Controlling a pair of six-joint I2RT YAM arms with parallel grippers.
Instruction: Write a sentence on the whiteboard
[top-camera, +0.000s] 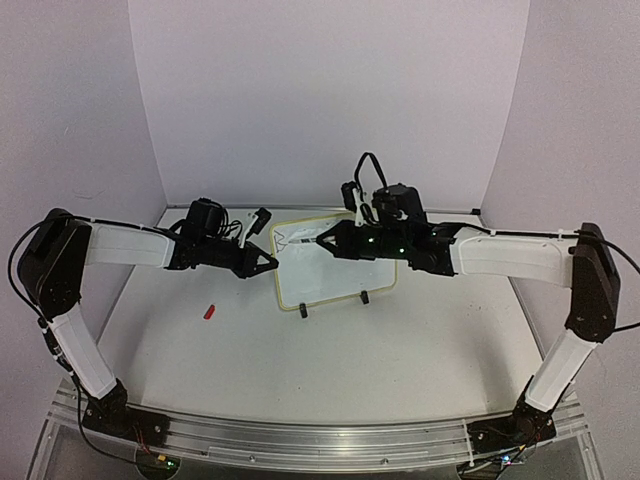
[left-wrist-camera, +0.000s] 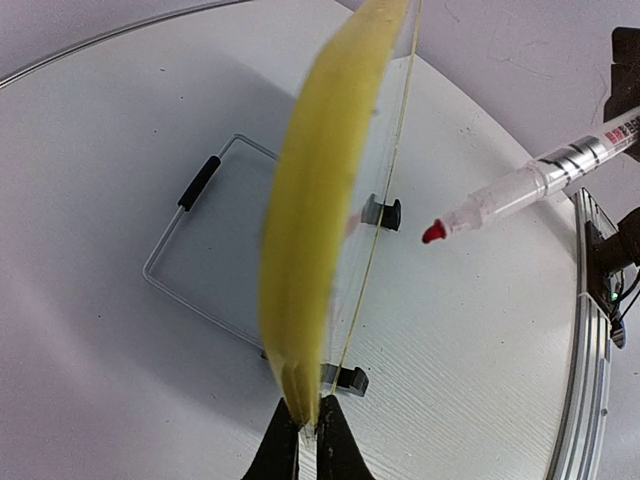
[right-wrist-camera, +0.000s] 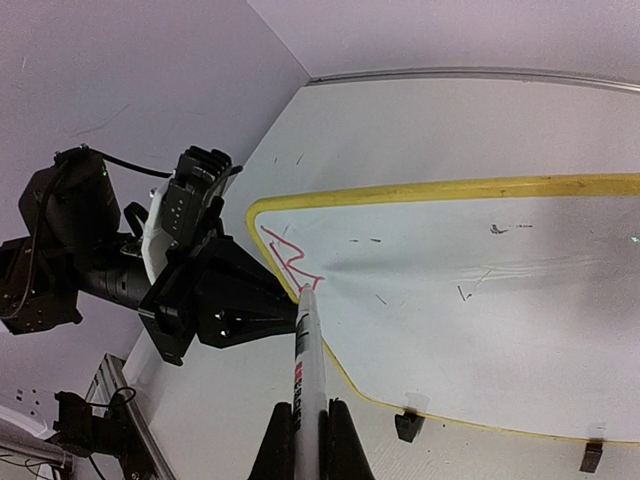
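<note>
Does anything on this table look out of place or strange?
One small red piece lies loose on the white table, left of the yellow-rimmed whiteboard. It may be a pen cap; too small to tell.

White table (top-camera: 400, 350), surface sound. The whiteboard (top-camera: 320, 282) stands on clip feet (top-camera: 303, 311) and wire stand (left-wrist-camera: 198, 182) toward the far edge, mid-width. A red marker cap (top-camera: 209, 311) lies apart, nearer the left edge.

The whiteboard (top-camera: 330, 278) stood mid-tabletop (top-camera: 420, 340) on two clip feet (top-camera: 303, 311) at its near edge, with its wire stand (left-wrist-camera: 198, 182) behind it. The left end effector (top-camera: 270, 263) was clamped on the board's left edge. Reaching in from the right, the right end effector (top-camera: 338, 242) gripped a marker (right-wrist-camera: 308, 365), its tip touching the scrawl (right-wrist-camera: 288, 262) in the board's upper left corner. A small loose piece (top-camera: 209, 311) lay on the tabletop, left of the board and nearer the arm bases.
</note>
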